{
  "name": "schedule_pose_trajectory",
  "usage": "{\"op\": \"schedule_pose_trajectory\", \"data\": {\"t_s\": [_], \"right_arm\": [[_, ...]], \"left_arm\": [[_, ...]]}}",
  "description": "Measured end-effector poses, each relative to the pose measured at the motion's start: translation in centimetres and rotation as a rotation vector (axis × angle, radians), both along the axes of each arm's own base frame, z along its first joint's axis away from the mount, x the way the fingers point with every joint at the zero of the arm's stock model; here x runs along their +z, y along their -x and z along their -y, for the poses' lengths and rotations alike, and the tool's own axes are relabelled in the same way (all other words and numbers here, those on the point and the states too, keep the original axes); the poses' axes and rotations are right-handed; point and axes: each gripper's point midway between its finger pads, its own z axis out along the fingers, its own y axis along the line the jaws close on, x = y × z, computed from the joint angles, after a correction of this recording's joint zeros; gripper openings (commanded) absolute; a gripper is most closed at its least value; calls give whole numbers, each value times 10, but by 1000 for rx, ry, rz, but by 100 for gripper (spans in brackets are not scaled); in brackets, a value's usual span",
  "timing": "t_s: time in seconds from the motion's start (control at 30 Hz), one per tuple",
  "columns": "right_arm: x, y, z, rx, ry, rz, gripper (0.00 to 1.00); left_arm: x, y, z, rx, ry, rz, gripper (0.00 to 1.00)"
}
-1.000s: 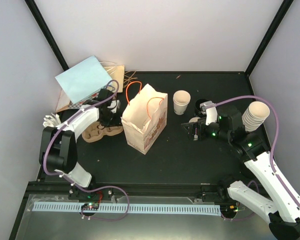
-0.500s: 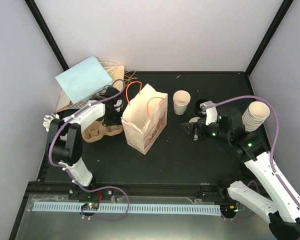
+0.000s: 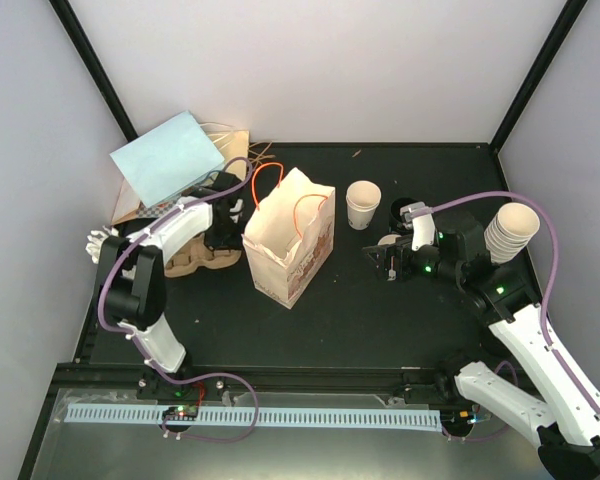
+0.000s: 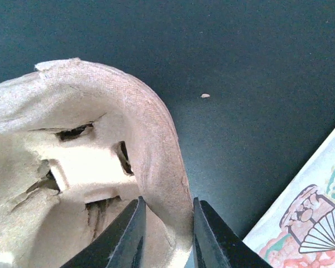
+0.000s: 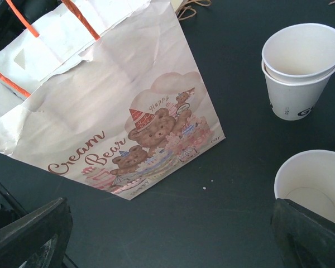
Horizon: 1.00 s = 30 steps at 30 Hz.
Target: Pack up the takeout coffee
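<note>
Overhead, a lidless paper cup stands upper centre on the black desk, right of the bag, with white walls around.
Left wrist: left gripper clenched on the pulp tray rim.
Right wrist: right gripper splayed, empty. The nested cups at upper right look light and crushable, so grip mid-wall, gently.

Open counter up front, tight lanes beside the bag

The near half of the counter lies bare, with room for either arm to cross. The paper bag stands upright in the middle, its mouth open to the top. The pulp tray sits just beside it on the left, leaving a narrow lane that the left gripper fills, pinched on the tray's rim. To the right, nested cups and a single cup stand near the wide-spread right gripper, with bare counter between them and the bag
</note>
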Motion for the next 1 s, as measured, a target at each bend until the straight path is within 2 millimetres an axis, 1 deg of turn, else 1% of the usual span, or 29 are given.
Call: {"op": "schedule_pose_trajectory", "data": {"t_s": [0.03, 0.1, 0.17, 0.3, 0.53, 0.63, 0.9, 1.0], "right_arm": [[0, 0, 0, 0, 0, 1, 100], [0, 0, 0, 0, -1, 1, 100], [0, 0, 0, 0, -1, 1, 100], [0, 0, 0, 0, -1, 1, 100], [0, 0, 0, 0, -2, 0, 100], [0, 0, 0, -1, -3, -1, 100], [0, 0, 0, 0, -4, -2, 100], [0, 0, 0, 0, -4, -2, 100]], "left_arm": [[1, 0, -1, 1, -7, 0, 20], [5, 0, -2, 5, -10, 7, 19], [11, 2, -4, 7, -17, 12, 19], [22, -3, -6, 11, -28, 39, 19], [30, -1, -10, 14, -41, 49, 19], [36, -3, -10, 15, -40, 64, 19], [46, -4, -13, 18, -56, 75, 9], [56, -3, -17, 21, -74, 87, 8]]}}
